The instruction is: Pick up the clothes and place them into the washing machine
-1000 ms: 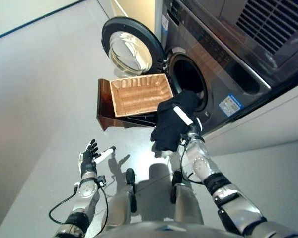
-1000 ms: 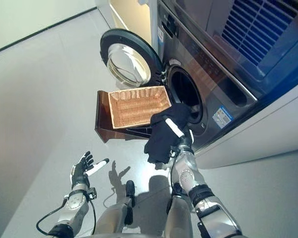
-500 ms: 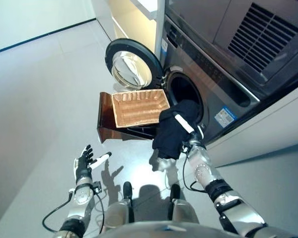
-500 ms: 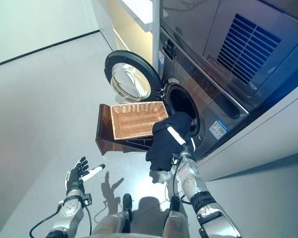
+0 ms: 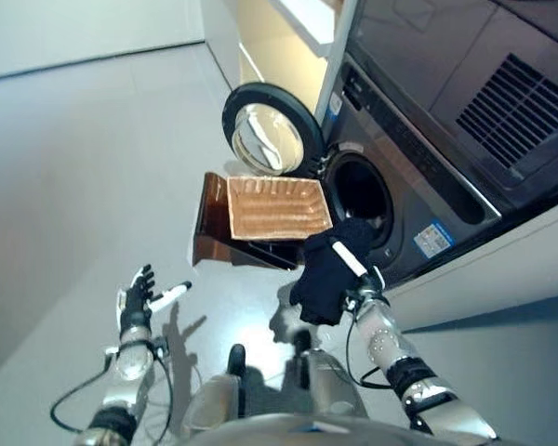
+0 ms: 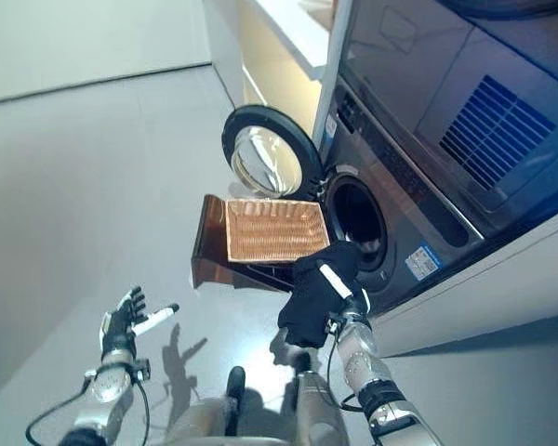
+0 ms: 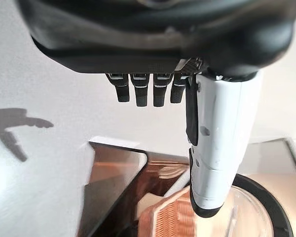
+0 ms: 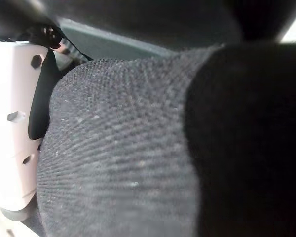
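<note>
**A:** What did the robot's hands show, nearest first?

**B:** The left hand (image 5: 135, 299) hung low over the grey floor (image 5: 65, 186), its fingers (image 7: 144, 92) straight and spread, the white-covered thumb (image 7: 221, 143) standing apart from them, and nothing in its hold. The right hand (image 5: 365, 281) was raised, with a black garment (image 5: 330, 269) draped over it and bunched against its white thumb cover (image 8: 15, 123). The dark knit filled the right wrist view, so the fingers were buried in cloth and their grip could not be told.

**A:** And where was the garment in relation to the machine?

**B:** It hung in the air from the right hand, outside the drum, just short of the round opening (image 5: 363, 190) of the washing machine (image 5: 418, 167). Its lower folds drooped below the thumb.

**A:** What lay past the fingers?

**B:** Beyond the garment sat a woven basket (image 5: 277, 206) on a dark wooden stand (image 5: 214, 223), beside the opening. Past the basket the machine's round glass door (image 5: 270, 137) stood swung wide open. In the left wrist view, the basket and the door's rim showed beyond the left thumb.
</note>
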You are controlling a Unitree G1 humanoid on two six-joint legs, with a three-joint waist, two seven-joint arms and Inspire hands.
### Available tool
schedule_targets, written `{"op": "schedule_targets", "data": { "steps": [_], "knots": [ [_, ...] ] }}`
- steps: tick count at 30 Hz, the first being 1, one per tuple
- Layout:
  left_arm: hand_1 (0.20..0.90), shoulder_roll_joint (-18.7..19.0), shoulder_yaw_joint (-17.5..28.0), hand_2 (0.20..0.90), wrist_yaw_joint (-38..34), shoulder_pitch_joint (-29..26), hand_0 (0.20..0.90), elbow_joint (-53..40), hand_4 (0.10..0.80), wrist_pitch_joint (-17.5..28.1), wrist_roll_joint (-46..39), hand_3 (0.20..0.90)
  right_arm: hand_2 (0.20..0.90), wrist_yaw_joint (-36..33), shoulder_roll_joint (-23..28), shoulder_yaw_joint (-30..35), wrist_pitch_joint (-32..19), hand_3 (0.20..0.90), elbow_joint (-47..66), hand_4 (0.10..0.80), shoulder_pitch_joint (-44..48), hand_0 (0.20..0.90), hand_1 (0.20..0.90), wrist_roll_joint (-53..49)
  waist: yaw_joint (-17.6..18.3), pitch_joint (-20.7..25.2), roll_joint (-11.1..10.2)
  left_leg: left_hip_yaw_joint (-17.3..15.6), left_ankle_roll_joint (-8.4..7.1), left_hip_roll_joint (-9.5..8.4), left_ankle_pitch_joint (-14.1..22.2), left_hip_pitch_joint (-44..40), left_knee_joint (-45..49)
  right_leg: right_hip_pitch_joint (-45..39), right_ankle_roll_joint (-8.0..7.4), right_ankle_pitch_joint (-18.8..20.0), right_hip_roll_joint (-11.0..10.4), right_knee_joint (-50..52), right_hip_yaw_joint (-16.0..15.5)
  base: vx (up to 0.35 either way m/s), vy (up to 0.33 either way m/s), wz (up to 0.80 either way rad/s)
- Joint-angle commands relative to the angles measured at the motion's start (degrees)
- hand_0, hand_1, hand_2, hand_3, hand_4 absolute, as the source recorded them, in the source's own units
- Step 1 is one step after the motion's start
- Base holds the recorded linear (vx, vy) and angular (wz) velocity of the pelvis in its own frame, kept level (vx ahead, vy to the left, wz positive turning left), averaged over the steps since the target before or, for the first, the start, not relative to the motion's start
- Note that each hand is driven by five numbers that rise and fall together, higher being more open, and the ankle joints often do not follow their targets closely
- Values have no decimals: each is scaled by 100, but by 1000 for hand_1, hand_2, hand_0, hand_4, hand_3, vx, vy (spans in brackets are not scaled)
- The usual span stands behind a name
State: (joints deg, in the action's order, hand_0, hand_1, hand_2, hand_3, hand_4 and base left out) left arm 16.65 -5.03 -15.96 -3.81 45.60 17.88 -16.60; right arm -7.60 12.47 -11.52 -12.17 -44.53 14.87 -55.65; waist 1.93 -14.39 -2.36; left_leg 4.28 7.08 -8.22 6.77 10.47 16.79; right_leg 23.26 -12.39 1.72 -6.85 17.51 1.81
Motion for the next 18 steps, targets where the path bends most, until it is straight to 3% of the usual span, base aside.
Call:
{"op": "schedule_targets", "data": {
  "steps": [1,4,6,7,8,11,13,14,15,16,17,18],
  "knots": [
    [900,439,-114,900,-32,59,900,-843,800,503,136,900,200,130,72,91,-541,200,423,300,487,200,200,4,155,480,56,797,-507,46,633,-2057,-1225,380,313,856,464,-1334,-186,300,-67,30],
    [900,346,-272,900,-12,-19,900,-817,800,512,179,900,200,94,111,224,-568,200,476,300,262,200,200,-93,320,628,82,1062,-616,126,610,-2254,-1265,268,242,1208,360,-1674,-7,285,-98,90],
    [900,238,-396,900,-65,-36,900,-839,800,535,130,900,200,61,124,168,-592,200,552,300,304,200,200,-134,348,705,171,1059,-692,190,487,-2244,-1171,199,250,1362,327,-1649,-68,315,-140,134],
    [900,257,-502,900,-45,-93,900,-890,800,514,159,900,200,90,137,144,-601,200,663,300,254,200,200,-144,420,726,226,1061,-788,288,377,-2236,-1137,146,315,1309,388,-1627,-63,255,-132,25],
    [900,255,-503,900,-46,-92,900,-889,800,514,160,900,200,88,138,144,-600,200,667,300,250,200,200,-142,425,728,238,1068,-791,302,380,-2241,-1142,141,319,1304,395,-1628,-76,248,-145,8],
    [900,219,-583,900,-96,-204,900,-902,800,518,98,900,200,101,90,61,-639,200,822,300,168,200,200,-218,475,731,401,1150,-991,398,-19,-2245,-951,155,477,1035,455,-1281,-312,199,-92,32],
    [900,190,-687,900,-69,-319,900,-914,800,538,123,900,200,113,85,79,-663,200,810,300,120,200,200,-259,530,736,534,1118,-1286,481,-488,-2224,-763,28,545,919,479,-1239,-461,194,-66,25],
    [900,189,-687,900,-69,-319,900,-914,800,538,123,900,200,113,85,79,-663,200,810,300,120,200,200,-260,532,735,535,1119,-1287,482,-488,-2226,-764,26,545,919,479,-1240,-462,232,-82,27],
    [900,186,-754,900,-47,-432,900,-816,800,539,105,900,200,138,68,46,-696,200,784,300,75,200,200,-340,606,770,650,1074,-1619,559,-1117,-2142,-437,-133,594,829,562,-1311,-497,240,-97,11],
    [900,183,-769,900,-55,-508,900,-738,800,535,121,900,200,149,46,39,-727,200,802,300,29,200,200,-382,635,761,638,768,-1772,646,-1358,-1950,85,-268,639,781,549,-1378,-516,341,-173,17],
    [900,190,-788,900,-61,-556,900,-702,800,524,145,900,200,159,26,-10,-760,200,832,300,-22,200,200,-455,673,740,551,342,-1846,696,-1488,-1688,860,-470,730,690,502,-1475,-543,181,-120,20],
    [900,193,-788,900,-61,-557,900,-701,800,524,146,900,200,159,22,-9,-760,200,832,300,-21,200,200,-455,683,749,528,350,-1844,672,-1508,-1671,855,-459,727,701,476,-1480,-540,284,-249,23]
  ]
}}
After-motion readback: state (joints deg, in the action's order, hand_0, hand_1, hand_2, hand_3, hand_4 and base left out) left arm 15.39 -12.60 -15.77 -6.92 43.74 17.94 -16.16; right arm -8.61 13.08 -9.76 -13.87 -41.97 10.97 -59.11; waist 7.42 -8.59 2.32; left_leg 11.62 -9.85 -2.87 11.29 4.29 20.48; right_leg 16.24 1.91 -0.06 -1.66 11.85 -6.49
